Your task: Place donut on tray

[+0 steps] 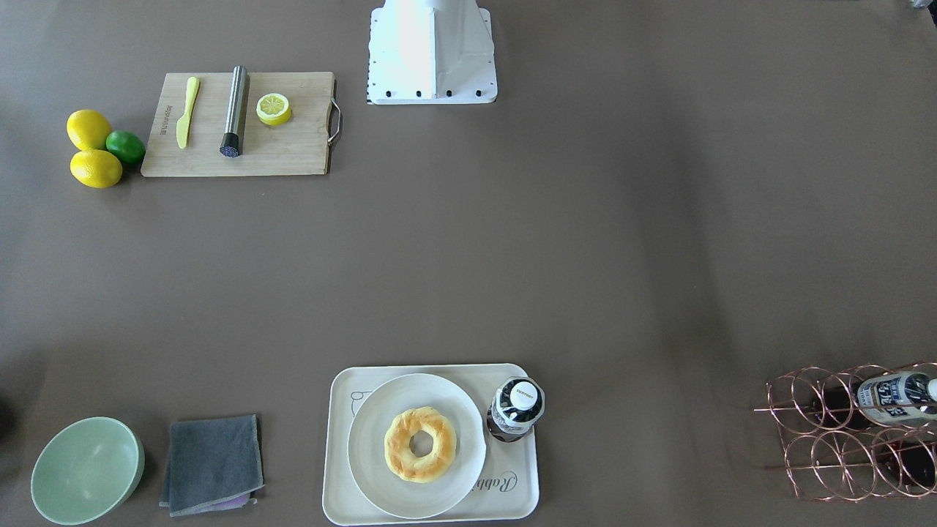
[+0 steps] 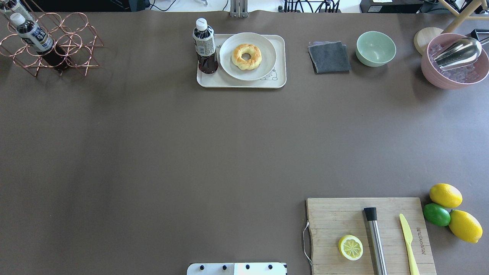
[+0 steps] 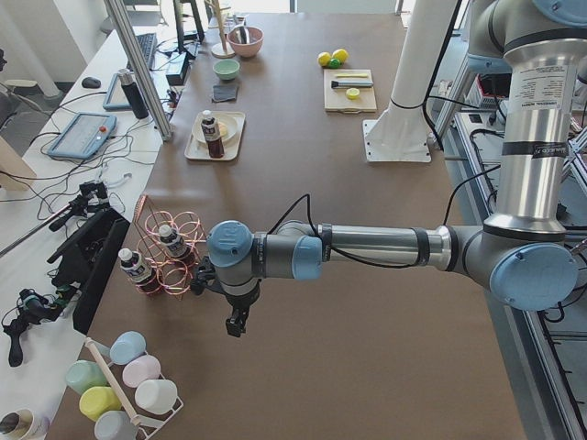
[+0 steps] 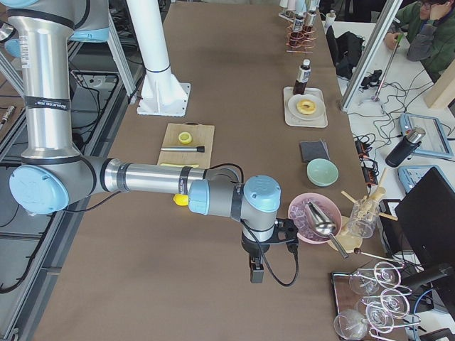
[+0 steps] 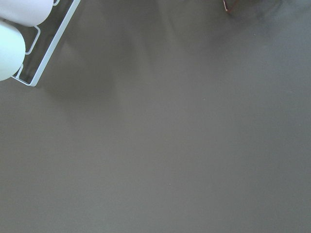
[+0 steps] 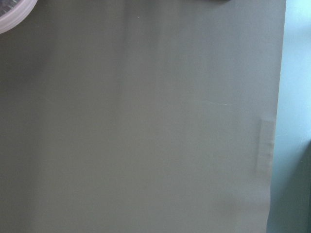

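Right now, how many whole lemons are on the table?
2. Both flank the lime beside the wooden cutting board: the far lemon beyond it from the robot, the near lemon closer. The lemon half on the board is not counted; none seem hidden.

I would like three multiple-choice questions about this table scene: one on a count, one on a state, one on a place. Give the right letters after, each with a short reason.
1. How many whole lemons lie beside the cutting board?
A. one
B. two
C. four

2. How is the bottle on the tray?
A. upright, cap on
B. lying on its side
C. upright, cap off

3. Where does the donut lie?
A. on the cutting board
B. beside the lemons
C. on the white plate on the tray

Answers: 1 B, two yellow lemons lie next to one lime; 2 A, it stands with its white cap in place; 3 C, it rests at the plate's middle.
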Available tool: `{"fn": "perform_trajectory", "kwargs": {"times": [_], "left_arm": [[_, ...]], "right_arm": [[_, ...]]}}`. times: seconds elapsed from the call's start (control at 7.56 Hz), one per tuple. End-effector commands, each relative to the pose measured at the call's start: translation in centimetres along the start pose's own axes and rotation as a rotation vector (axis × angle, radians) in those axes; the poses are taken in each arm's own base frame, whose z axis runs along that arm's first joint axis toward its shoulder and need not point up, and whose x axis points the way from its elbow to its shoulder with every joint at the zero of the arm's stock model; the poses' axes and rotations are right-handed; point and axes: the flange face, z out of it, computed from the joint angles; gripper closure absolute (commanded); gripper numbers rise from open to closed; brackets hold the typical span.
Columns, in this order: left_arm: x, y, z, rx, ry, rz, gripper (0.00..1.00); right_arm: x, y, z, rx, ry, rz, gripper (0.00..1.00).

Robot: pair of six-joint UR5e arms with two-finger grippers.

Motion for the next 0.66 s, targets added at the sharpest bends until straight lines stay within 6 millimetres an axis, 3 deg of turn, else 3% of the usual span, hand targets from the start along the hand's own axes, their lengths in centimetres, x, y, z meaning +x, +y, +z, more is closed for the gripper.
{"fn": "perform_trajectory", "kwargs": {"times": [0.0,0.53], "left_arm": [[0.29,0.19,0.21,0.007,0.048,-0.004,0.01],[0.33,0.18,0.14,0.011,0.057,-0.004,0.01]], "right_arm": [[0.03,0.31,0.36,-0.01,0.024,-0.003,0.0],[-0.85,0.2,-0.05,0.011,-0.039,-0.016,0.0]]}}
